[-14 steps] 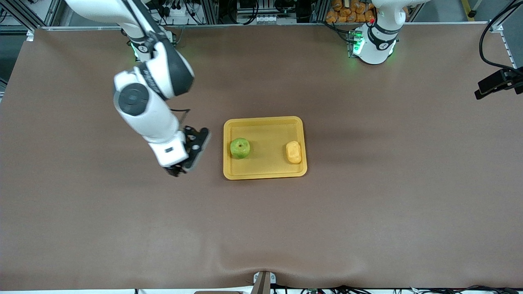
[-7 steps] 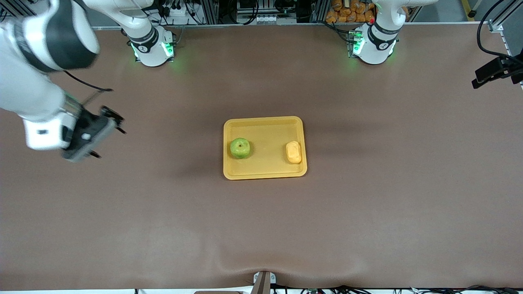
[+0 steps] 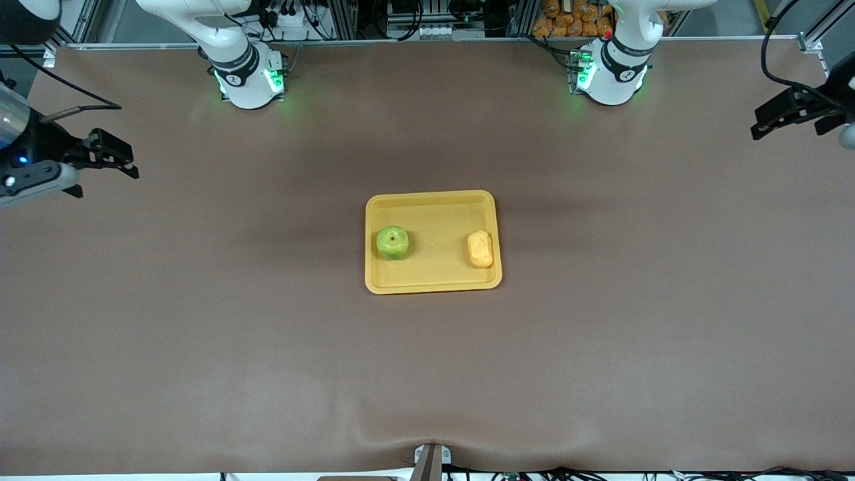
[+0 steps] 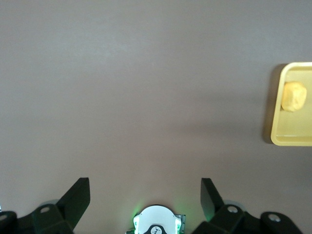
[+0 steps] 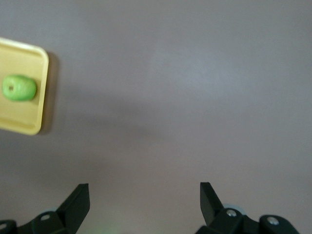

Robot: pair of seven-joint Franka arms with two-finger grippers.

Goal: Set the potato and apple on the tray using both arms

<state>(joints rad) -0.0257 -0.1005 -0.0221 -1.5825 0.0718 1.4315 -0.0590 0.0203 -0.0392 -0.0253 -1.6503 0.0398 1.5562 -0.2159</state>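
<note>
Brown cloth-covered table (image 3: 267, 347); aluminium framing (image 3: 347, 20) above.

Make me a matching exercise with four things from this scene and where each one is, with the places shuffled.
1. apple
2. potato
3. left tool
4. right tool

A. over the table's edge at the right arm's end
B. on the tray, toward the left arm's end
C. over the table's edge at the left arm's end
D. on the tray, toward the right arm's end

Pairs: 1-D, 2-B, 3-C, 4-A
</note>
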